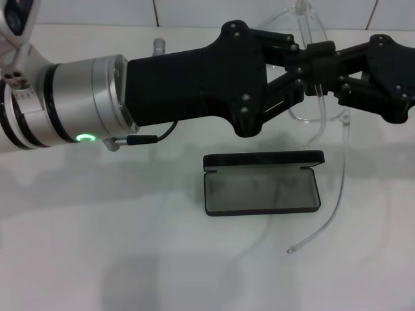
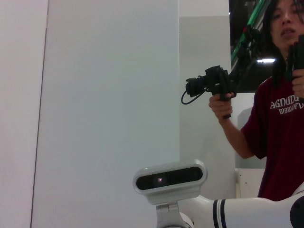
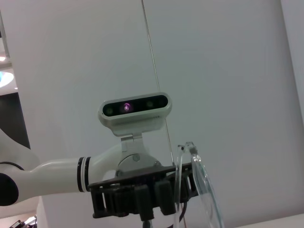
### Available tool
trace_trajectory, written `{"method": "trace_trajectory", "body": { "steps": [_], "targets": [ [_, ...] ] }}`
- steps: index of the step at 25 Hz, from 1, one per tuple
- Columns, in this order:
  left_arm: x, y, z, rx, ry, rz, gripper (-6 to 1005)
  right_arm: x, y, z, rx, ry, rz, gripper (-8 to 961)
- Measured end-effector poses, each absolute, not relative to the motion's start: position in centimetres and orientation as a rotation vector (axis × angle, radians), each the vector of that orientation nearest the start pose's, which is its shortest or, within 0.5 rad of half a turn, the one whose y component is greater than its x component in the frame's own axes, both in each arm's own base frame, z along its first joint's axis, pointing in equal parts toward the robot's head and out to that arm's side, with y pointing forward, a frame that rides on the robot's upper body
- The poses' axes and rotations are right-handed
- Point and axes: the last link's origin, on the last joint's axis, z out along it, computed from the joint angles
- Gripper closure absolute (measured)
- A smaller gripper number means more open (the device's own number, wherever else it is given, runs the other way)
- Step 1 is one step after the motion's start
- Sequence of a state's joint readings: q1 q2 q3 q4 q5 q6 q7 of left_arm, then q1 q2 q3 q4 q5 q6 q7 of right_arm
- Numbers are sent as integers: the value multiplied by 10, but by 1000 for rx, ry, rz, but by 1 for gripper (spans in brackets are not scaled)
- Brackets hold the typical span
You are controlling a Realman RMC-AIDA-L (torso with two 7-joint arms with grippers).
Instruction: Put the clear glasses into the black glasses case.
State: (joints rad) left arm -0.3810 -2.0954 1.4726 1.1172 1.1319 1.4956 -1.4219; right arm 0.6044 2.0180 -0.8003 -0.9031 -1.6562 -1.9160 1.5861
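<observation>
Clear glasses [image 1: 316, 78] colourless; black glasses case [image 1: 262, 183] grey-lined; table [image 1: 97, 246] white.

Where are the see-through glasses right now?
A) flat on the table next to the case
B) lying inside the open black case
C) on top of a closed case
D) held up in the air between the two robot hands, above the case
D: the clear glasses hang between the left hand and right hand, above the open, empty black glasses case.

Clear glasses [image 1: 321, 97] — glossy transparent plastic. Black glasses case [image 1: 262, 183] — matt black shell, dull grey lining. Left gripper [image 1: 305, 68] matt black plastic; wrist collar [image 1: 84, 100] brushed metal. Table [image 1: 97, 246] smooth white.
</observation>
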Motion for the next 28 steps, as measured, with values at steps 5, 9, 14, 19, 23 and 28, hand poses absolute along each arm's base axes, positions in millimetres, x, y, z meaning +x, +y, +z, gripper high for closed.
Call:
{"method": "trace_trajectory", "body": {
  "steps": [5, 9, 14, 19, 23, 28],
  "targets": [
    [-104, 297, -2, -2752, -61, -1432, 915, 165, 330, 70, -2909, 212, 1139, 839],
    [-107, 298, -2, -2729, -78, -1446, 916, 166, 330, 70, -2905, 214, 1150, 839],
    [-106, 298, -2, -2726, -78, -1451, 917, 167, 329, 71, -2899, 211, 1162, 840],
    [-108, 298, -2, -2724, -83, -1450, 918, 169, 328, 71, -2887, 216, 1173, 840],
    [-109, 294, 0, -2734, -60, -1463, 919, 172, 329, 73, -2860, 223, 1201, 840],
    [-104, 284, 6, -2753, 19, -1535, 920, 181, 329, 82, -2770, 247, 1258, 840]
  ]
}}
